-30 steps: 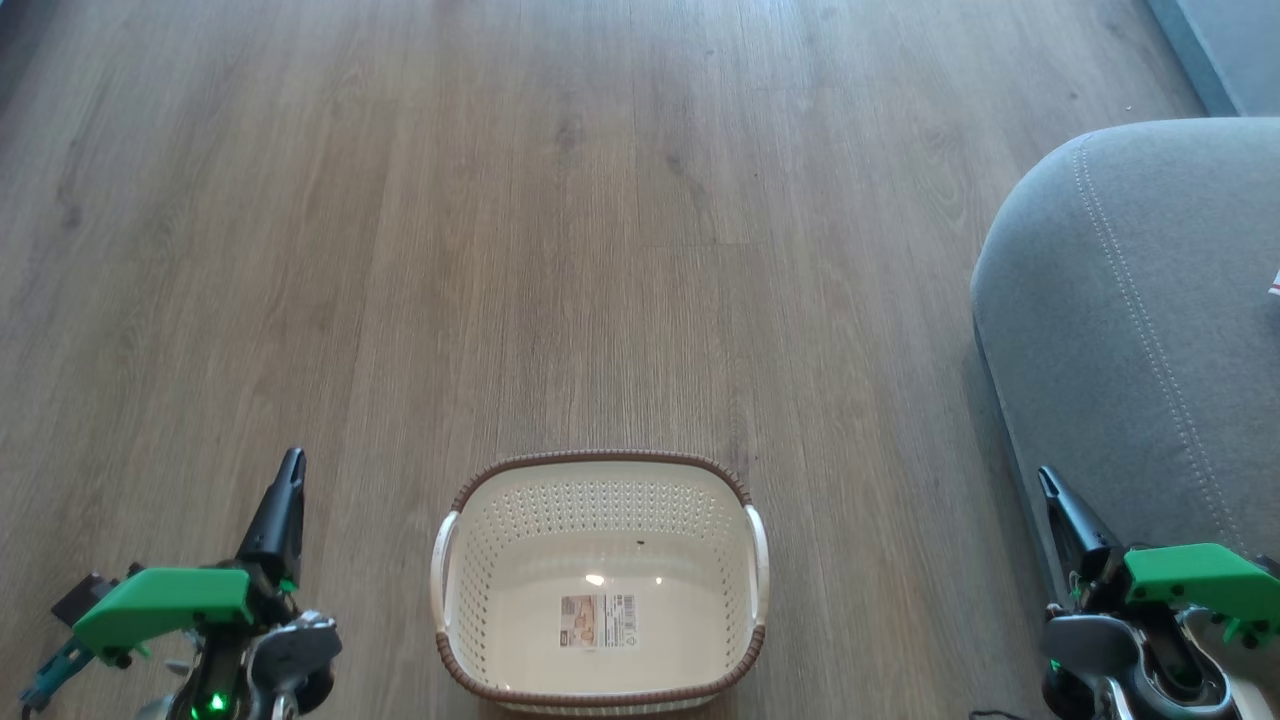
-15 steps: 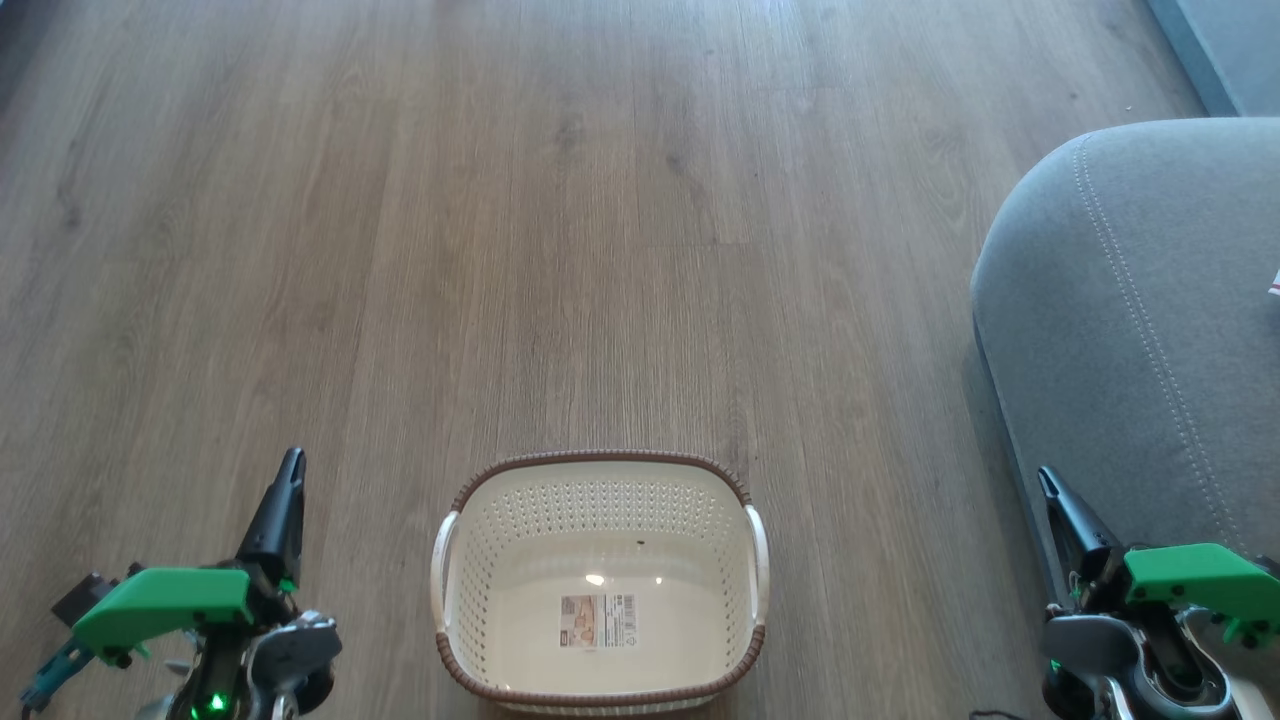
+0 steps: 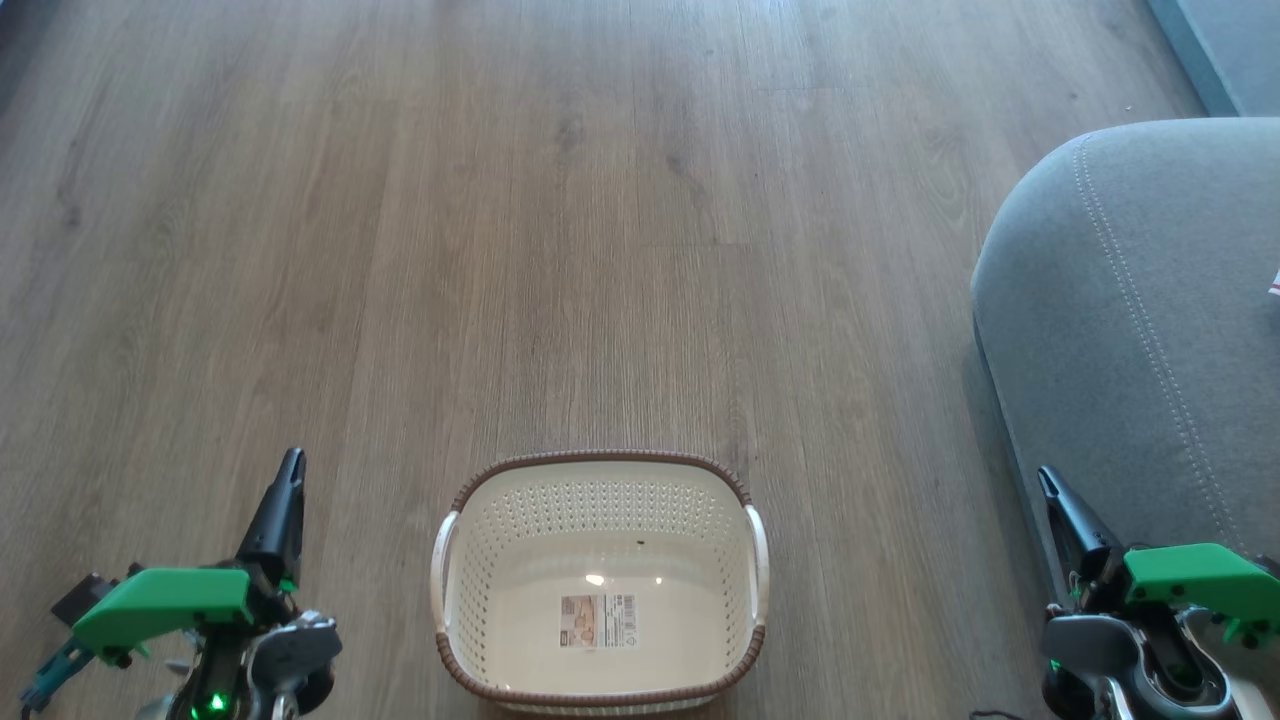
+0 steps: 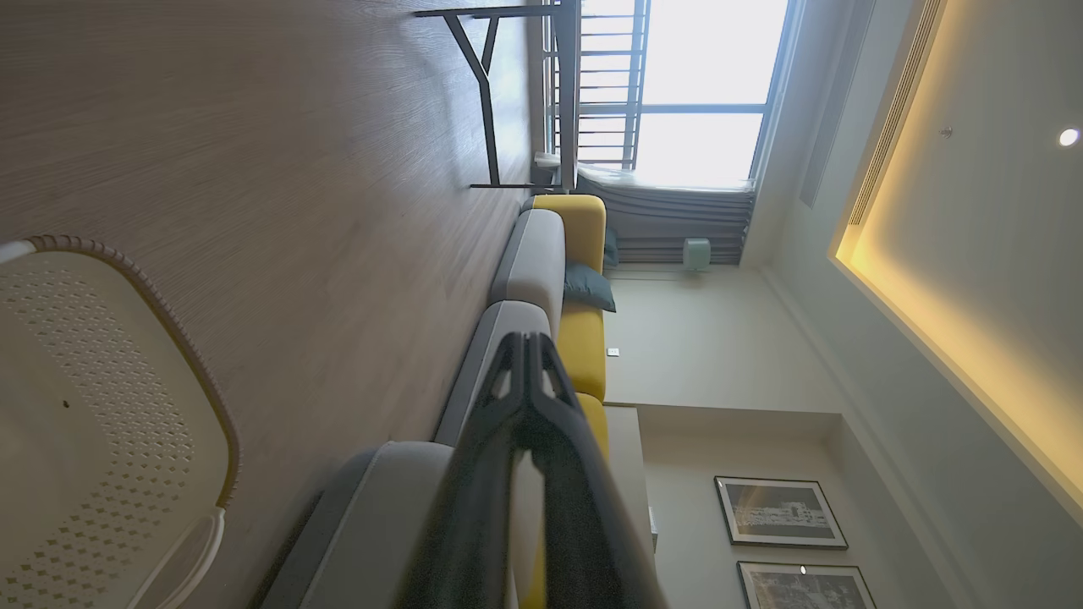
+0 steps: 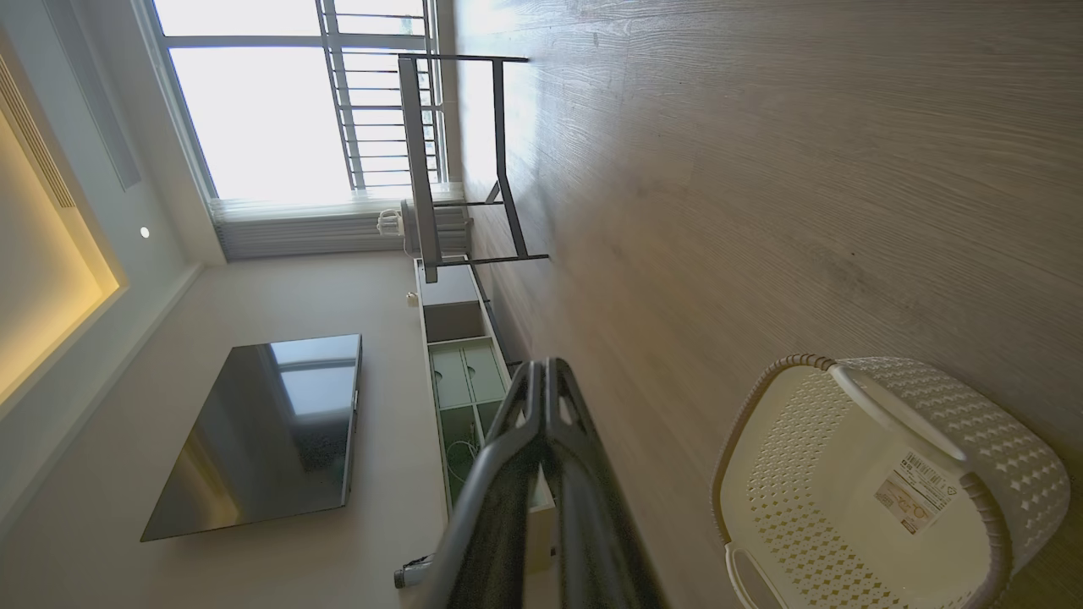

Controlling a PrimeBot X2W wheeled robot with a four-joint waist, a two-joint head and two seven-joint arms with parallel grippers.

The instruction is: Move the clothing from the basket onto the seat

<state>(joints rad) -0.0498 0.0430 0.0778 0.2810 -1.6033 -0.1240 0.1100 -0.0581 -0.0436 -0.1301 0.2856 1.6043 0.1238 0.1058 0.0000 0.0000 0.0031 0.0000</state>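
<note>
Along the right edge, the seat (image 3: 1130,330) is cut off

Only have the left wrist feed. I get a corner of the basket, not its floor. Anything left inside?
Observer: Nothing. In the head view the basket has a bare floor apart from a label stuck to it.
Operator: Is the right arm carrying something, then?
Observer: No. In the right wrist view the right gripper has its fingers pressed together with nothing between them.
</note>
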